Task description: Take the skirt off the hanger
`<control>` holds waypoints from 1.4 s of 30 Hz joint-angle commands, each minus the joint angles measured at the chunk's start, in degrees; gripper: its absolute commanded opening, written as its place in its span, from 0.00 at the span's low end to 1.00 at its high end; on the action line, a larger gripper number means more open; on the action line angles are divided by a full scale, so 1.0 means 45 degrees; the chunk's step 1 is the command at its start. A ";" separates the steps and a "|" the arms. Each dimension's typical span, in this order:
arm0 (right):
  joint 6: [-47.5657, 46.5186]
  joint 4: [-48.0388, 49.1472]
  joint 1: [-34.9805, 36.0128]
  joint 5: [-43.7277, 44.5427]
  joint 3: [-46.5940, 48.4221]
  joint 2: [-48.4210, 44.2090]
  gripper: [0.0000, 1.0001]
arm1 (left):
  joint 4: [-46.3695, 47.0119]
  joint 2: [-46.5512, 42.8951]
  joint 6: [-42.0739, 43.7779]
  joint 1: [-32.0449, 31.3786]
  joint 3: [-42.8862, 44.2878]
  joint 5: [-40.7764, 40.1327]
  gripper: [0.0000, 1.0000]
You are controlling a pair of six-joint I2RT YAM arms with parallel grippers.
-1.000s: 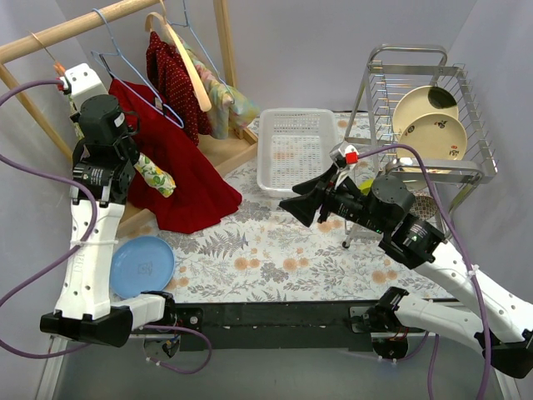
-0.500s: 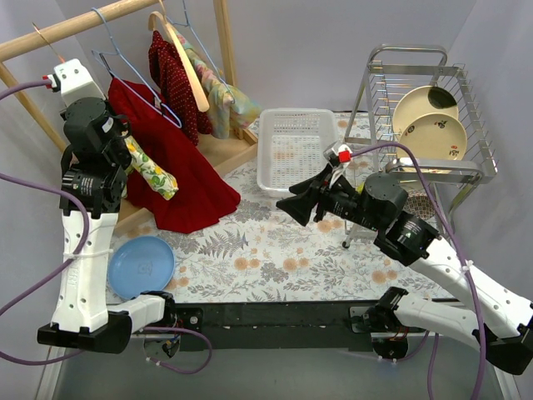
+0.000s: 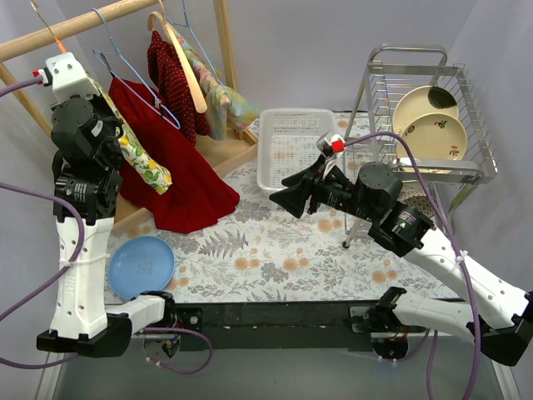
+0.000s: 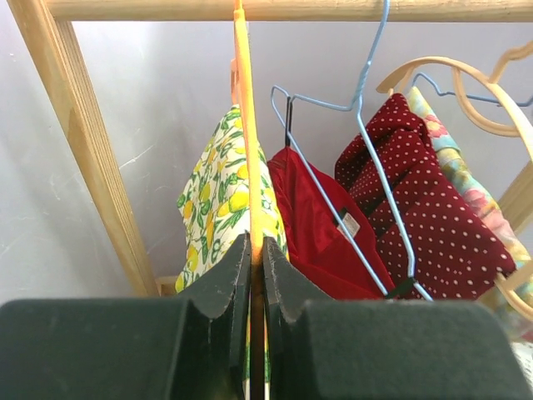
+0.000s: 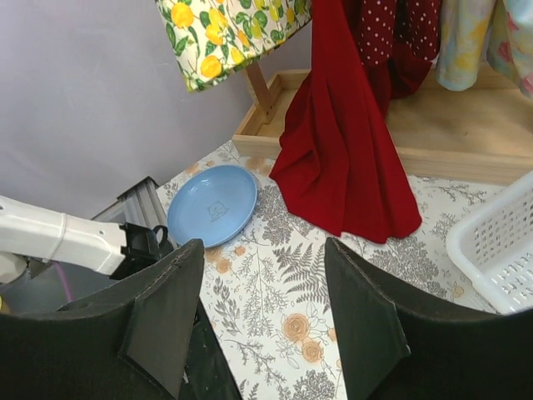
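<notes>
The skirt [image 3: 146, 169], white with a yellow lemon print, hangs from a thin orange hanger [image 4: 243, 125] at the left end of the wooden rail [image 3: 83, 25]. My left gripper [image 3: 115, 140] is shut on the hanger's lower stem [image 4: 256, 246], with the skirt [image 4: 218, 192] draped just beyond the fingertips. The hanger's hook [image 3: 43, 25] reaches up at the rail. My right gripper [image 3: 288, 198] is open and empty, held above the patterned table and pointing left. In its wrist view [image 5: 262, 250] the skirt's hem [image 5: 233, 33] shows at the top.
A red dress [image 3: 179, 171], a dark red polka-dot garment [image 3: 171, 79] and a pastel floral garment hang further right on the rail. A blue plate [image 3: 141, 267] lies front left. A white basket [image 3: 291, 150] sits mid-table. A wire dish rack [image 3: 425, 167] with plates stands right.
My left arm has risen and shifted left, lifting the hanger and skirt higher by the rail. My right gripper has moved a little left and up, still open.
</notes>
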 commanded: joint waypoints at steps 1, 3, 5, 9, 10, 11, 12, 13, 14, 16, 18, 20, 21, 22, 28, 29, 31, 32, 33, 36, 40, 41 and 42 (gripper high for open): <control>0.0128 0.0594 0.0085 -0.0324 0.1148 0.0686 0.66 | 0.2009 -0.1662 -0.0440 0.0043 -0.0056 0.1171 0.00; 0.0148 0.0594 0.0357 -0.0266 0.1576 0.1116 0.66 | 0.1677 -0.1955 -0.0714 0.0043 -0.0349 0.1387 0.00; -0.0104 0.0439 0.0921 0.0007 0.2512 0.1994 0.66 | 0.1385 -0.2346 -0.0987 0.0043 -0.0720 0.1737 0.00; -0.0806 -0.0148 0.2172 0.0749 0.4505 0.3654 0.72 | 0.0760 -0.2737 -0.1398 0.0043 -0.0877 0.2168 0.00; -0.0945 -0.0109 0.2387 0.1021 0.5185 0.4218 0.74 | 0.0662 -0.2796 -0.1437 0.0043 -0.0877 0.2247 0.00; -0.1023 0.0046 0.2776 0.1140 0.5443 0.4475 0.78 | 0.0487 -0.3009 -0.1515 0.0062 -0.0897 0.2325 0.00; -0.1198 0.0047 0.2974 0.1257 0.5774 0.4710 0.80 | 0.0446 -0.3108 -0.1651 0.0062 -0.0916 0.2442 0.00; -0.1258 0.0067 0.3150 0.1471 0.6048 0.5215 0.81 | 0.0388 -0.3206 -0.1769 0.0043 -0.0955 0.2578 0.00; -0.1355 0.0086 0.3461 0.1589 0.6631 0.5452 0.84 | 0.0194 -0.3420 -0.1867 0.0043 -0.0917 0.2715 0.00; -0.1531 0.0261 0.3755 0.1959 0.7007 0.5978 0.87 | -0.0099 -0.3596 -0.2179 0.0043 -0.0839 0.3125 0.00; -0.1610 0.0592 0.4185 0.2195 0.7262 0.6195 0.90 | -0.0549 -0.3986 -0.2394 0.0043 -0.0877 0.3340 0.00; -0.1630 0.1198 0.4536 0.2449 0.7340 0.6469 0.90 | -0.0861 -0.4260 -0.2667 0.0043 -0.0936 0.3633 0.00; -0.1591 0.1335 0.4635 0.2488 0.7514 0.6567 0.90 | -0.0979 -0.4513 -0.2746 0.0043 -0.1013 0.3789 0.00; -0.1532 0.1569 0.4810 0.2527 0.7613 0.6819 0.90 | -0.1096 -0.4593 -0.2940 0.0043 -0.0995 0.4081 0.00; -0.1356 0.1863 0.5844 0.3249 0.8902 0.8226 0.93 | -0.1878 -0.5665 -0.3644 0.0043 -0.1383 0.4766 0.00; -0.1414 0.2115 0.5963 0.3231 0.8999 0.8382 0.95 | -0.1936 -0.5822 -0.3761 0.0043 -0.1443 0.4980 0.00; -0.1473 0.2312 0.6410 0.3444 0.9272 0.8832 0.95 | -0.2015 -0.6212 -0.3898 0.0043 -0.1696 0.5099 0.00; -0.1454 0.2487 0.6548 0.3600 0.9351 0.8968 0.95 | -0.2054 -0.6369 -0.3995 0.0043 -0.1814 0.5235 0.00; -0.1454 0.2547 0.6704 0.3757 0.9429 0.9221 0.96 | -0.2054 -0.6545 -0.4054 0.0043 -0.1950 0.5275 0.00; -0.1628 0.2607 0.7232 0.4382 0.9839 0.9768 0.96 | -0.1937 -0.7093 -0.4133 0.0043 -0.2439 0.5314 0.00; -0.1941 0.1378 0.7779 0.5921 1.1419 1.0882 0.95 | -0.2132 -0.7308 -0.4309 0.0043 -0.2596 0.5567 0.00; -0.1923 0.1124 0.7819 0.6139 1.1925 1.1077 0.95 | -0.2152 -0.7366 -0.4367 0.0043 -0.2770 0.5665 0.00; -0.1903 0.0851 0.7839 0.6334 1.2162 1.1408 0.94 | -0.2133 -0.7483 -0.4426 0.0043 -0.2888 0.5820 0.00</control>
